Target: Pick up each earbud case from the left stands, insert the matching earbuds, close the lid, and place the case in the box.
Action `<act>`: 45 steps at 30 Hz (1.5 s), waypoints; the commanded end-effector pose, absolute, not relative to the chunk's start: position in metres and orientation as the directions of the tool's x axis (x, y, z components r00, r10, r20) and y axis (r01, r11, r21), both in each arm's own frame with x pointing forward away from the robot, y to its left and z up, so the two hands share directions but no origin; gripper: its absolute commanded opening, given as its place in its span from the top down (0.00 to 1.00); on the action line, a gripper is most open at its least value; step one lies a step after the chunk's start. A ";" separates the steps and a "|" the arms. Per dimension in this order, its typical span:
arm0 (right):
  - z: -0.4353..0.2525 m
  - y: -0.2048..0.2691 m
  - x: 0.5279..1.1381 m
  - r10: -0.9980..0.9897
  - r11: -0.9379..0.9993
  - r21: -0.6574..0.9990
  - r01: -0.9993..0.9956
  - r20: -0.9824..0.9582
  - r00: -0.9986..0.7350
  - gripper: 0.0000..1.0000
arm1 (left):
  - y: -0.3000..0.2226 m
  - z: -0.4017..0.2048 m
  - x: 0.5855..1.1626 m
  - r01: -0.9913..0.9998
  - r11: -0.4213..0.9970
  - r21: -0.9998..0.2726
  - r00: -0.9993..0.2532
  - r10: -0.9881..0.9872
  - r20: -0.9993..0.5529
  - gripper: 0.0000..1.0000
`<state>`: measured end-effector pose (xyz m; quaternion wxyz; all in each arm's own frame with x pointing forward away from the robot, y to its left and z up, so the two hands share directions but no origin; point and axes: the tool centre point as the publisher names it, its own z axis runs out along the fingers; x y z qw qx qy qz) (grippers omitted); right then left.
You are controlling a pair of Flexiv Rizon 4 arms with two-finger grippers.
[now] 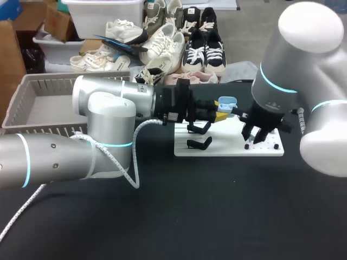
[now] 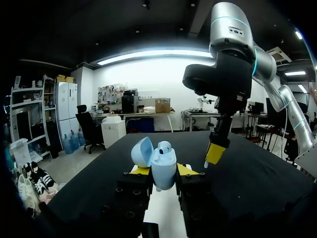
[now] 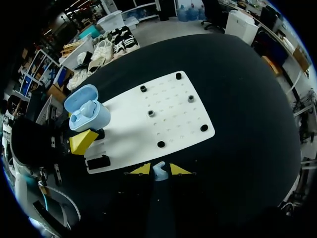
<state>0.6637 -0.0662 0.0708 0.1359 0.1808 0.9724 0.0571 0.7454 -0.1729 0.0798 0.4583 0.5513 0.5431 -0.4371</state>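
Note:
A light blue earbud case (image 2: 164,159) with its lid swung open sits upright between the yellow tips of my left gripper (image 2: 163,171), which is shut on it. One earbud (image 2: 165,146) rests in the case. In the head view the case (image 1: 226,102) hangs above the far edge of the white board (image 1: 230,145). My right gripper (image 3: 160,169) is shut on a small pale blue earbud (image 3: 159,173). It hovers over the board's near edge, a little to the right of the case (image 3: 88,115) and apart from it.
A grey slatted basket (image 1: 32,86) stands at the table's far left. The white board carries two black stands (image 1: 199,143) on its left part and several black pegs (image 3: 150,113) on its right part. Black tabletop surrounds the board.

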 end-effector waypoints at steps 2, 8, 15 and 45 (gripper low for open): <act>0.077 -0.084 0.654 0.360 0.929 0.177 0.324 -0.235 -0.903 1.00 | -0.173 0.080 0.745 0.999 0.013 0.032 0.029 0.197 -0.980 1.00; 0.084 -0.092 0.650 0.318 0.944 0.165 0.285 -0.231 -0.919 1.00 | -0.173 0.080 0.745 0.999 0.013 0.032 0.029 0.197 -0.980 1.00; 0.094 -0.092 0.651 0.224 0.971 0.138 0.196 -0.238 -0.945 1.00 | -0.173 0.080 0.745 0.999 0.013 0.032 0.029 0.197 -0.980 1.00; 0.153 -0.005 0.699 -0.116 0.959 0.212 -0.189 -0.317 -0.941 1.00 | -0.173 0.080 0.745 0.999 0.013 0.032 0.029 0.197 -0.980 1.00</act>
